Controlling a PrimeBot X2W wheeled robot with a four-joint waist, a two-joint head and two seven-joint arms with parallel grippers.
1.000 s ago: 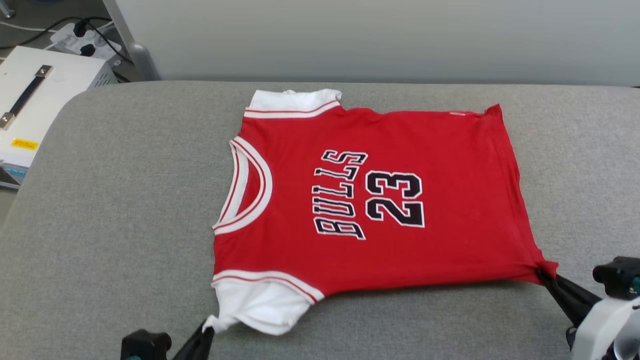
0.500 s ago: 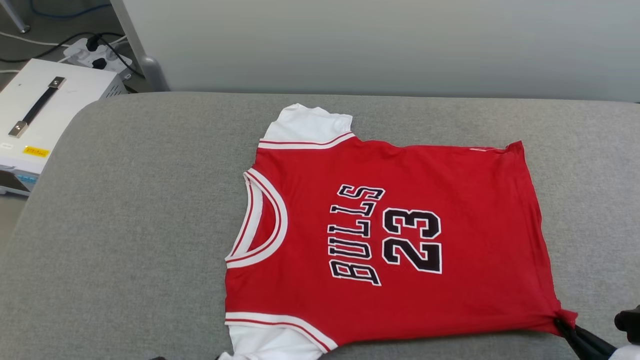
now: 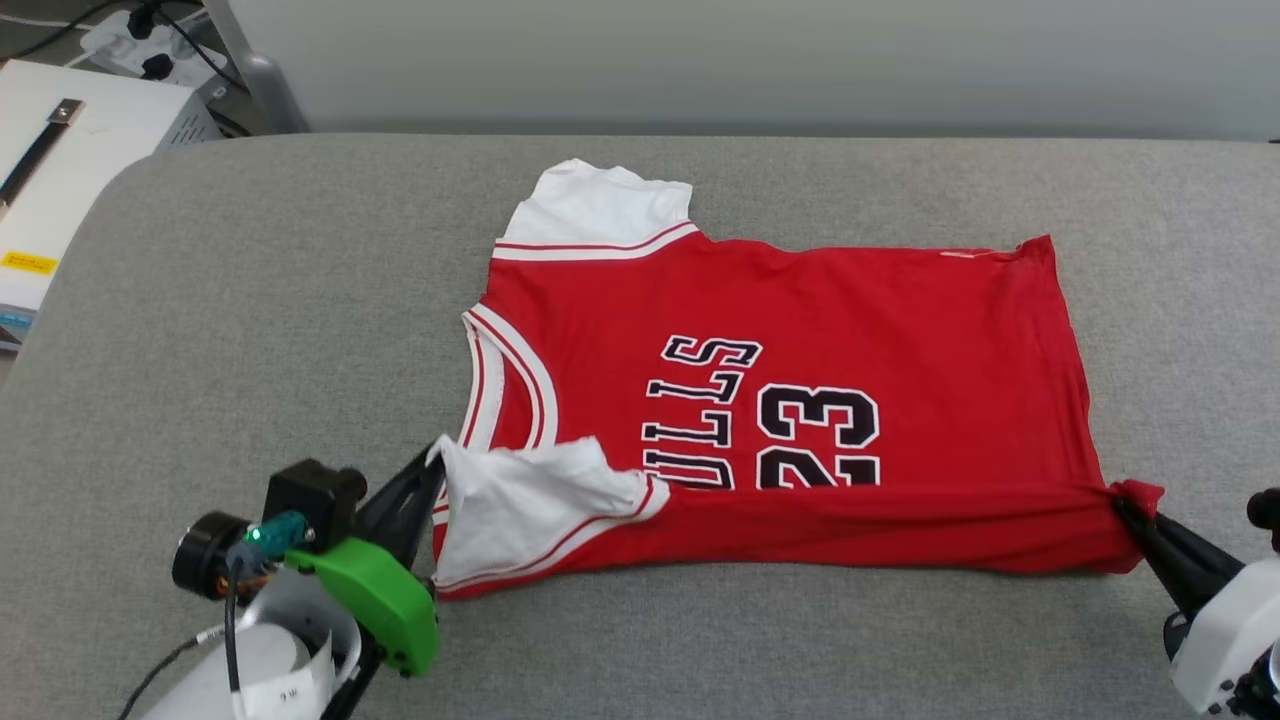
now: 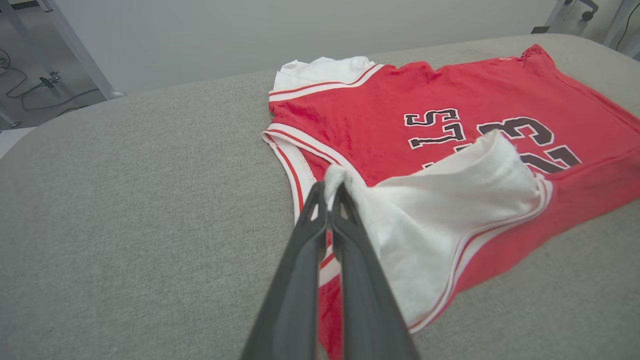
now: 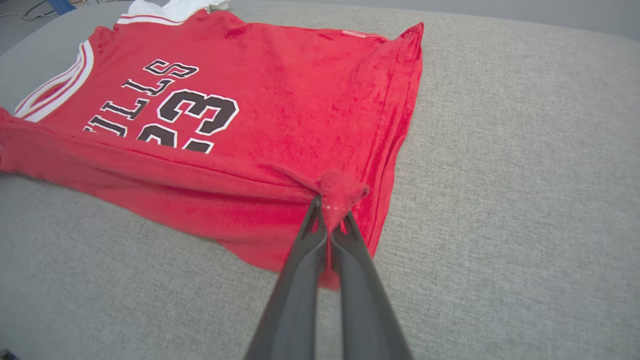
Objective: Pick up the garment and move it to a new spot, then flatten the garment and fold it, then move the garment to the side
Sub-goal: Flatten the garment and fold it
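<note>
Garment: Your garment (image 3: 800, 300) lies on the grey bench (image 3: 250, 300), a bit right of the middle. The front faces up, the neck points to the robot's left and the bottom edge to its right.
Near side: The long side closest to the robot is turned up and over onto the front. It hides the lower part of the black letters (image 3: 700, 400) and of the number (image 3: 815, 420).
Near sleeve: The white near sleeve (image 3: 520, 510) lies flipped on top of the red cloth, just beside the striped collar (image 3: 500, 380).
Far sleeve: The far sleeve (image 3: 600, 205) lies flat on the bench at the back.
Left hand: Your left hand (image 3: 432, 462) is squeezed tight on the tip of the near sleeve. The white cloth is pinched between its two dark fingers.
Right hand: Your right hand (image 3: 1125, 505) is squeezed tight on the near bottom corner. A small red bunch pokes out past its fingertips.
Between the hands: The turned-over edge runs almost straight from one hand to the other.
Around: A white box (image 3: 60, 200) with a dark handle stands beside the bench at the far left. A pale wall (image 3: 700, 60) is behind.
</note>
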